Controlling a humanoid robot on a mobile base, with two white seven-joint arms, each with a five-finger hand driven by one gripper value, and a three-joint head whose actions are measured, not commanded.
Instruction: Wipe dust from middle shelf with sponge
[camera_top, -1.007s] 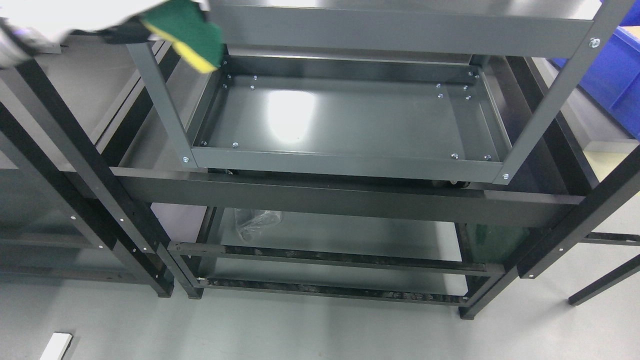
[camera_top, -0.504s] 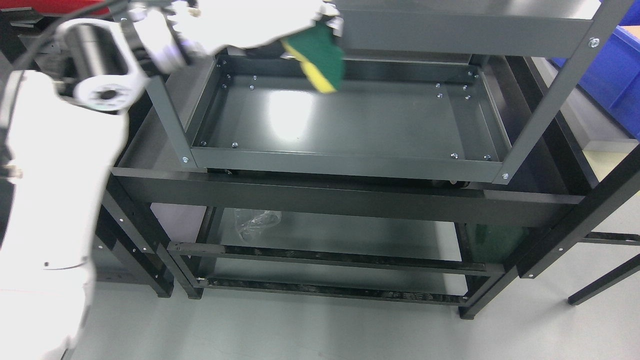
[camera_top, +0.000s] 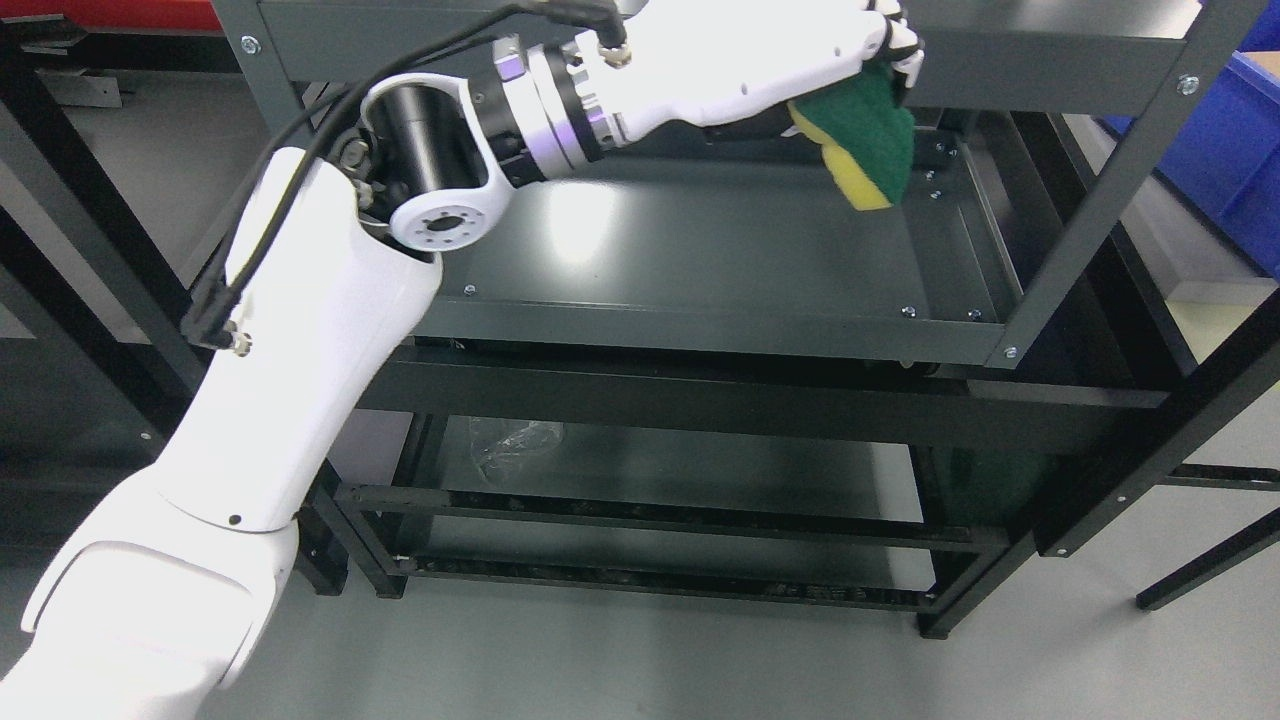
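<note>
Your left hand (camera_top: 800, 50) clamped around the green-and-yellow sponge (camera_top: 862, 150), sponge hanging below the fingers, middle shelf (camera_top: 700, 250) beneath it, contact not discernible.

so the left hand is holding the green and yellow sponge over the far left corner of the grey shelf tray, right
Not quite. The head view shows the left hand holding the green and yellow sponge over the far right corner of the grey shelf tray, not the far left. The rest is right.
</note>
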